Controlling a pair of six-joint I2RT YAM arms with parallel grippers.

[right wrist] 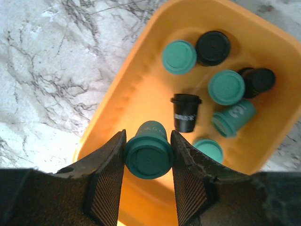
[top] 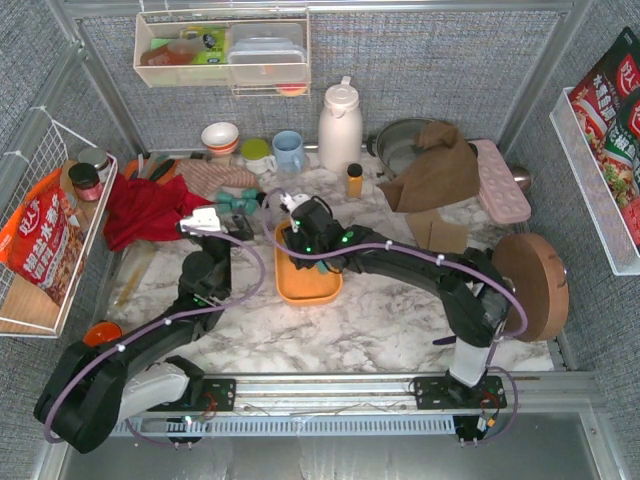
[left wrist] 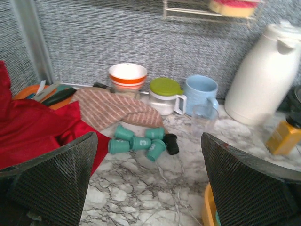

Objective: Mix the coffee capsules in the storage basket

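Top view, basket: A shallow orange plastic tray [top: 300, 296] with a low rim is seen on the marble tabletop [top: 380, 320], between the two arms.
Top view, right arm: The right gripper [top: 298, 232] is held over the tray's far end. Its grip cannot be judged from this angle.
Top view, left arm: The left gripper [top: 212, 222] is held left of the tray and apart from it, just beside a crumpled red cloth [top: 145, 212].
Left wrist, tool: The mesh-faced fingers [left wrist: 51, 183] are spread wide, with nothing between them.
Left wrist, strays: Five small teal cup-shaped capsules [left wrist: 140, 142] and one black capsule [left wrist: 172, 144] lie clustered on the marble ahead, at the edge of a striped towel [left wrist: 113, 110] and outside the tray.
Right wrist, tool: A single teal capsule [right wrist: 148, 157] is clamped by its sides between the pads [right wrist: 106, 179], lid towards the camera, above the tray floor and near one rim.
Right wrist, contents: Seven loose capsules [right wrist: 226, 87], four teal and three black, are bunched at one side of the tray.
Risk, release: If it is let go this close to the rim, the held capsule could bounce out over the low wall.
Risk, stirring: The tray is braced by nothing, so it may be pushed across the smooth marble, or capsules may be swept over the rim.
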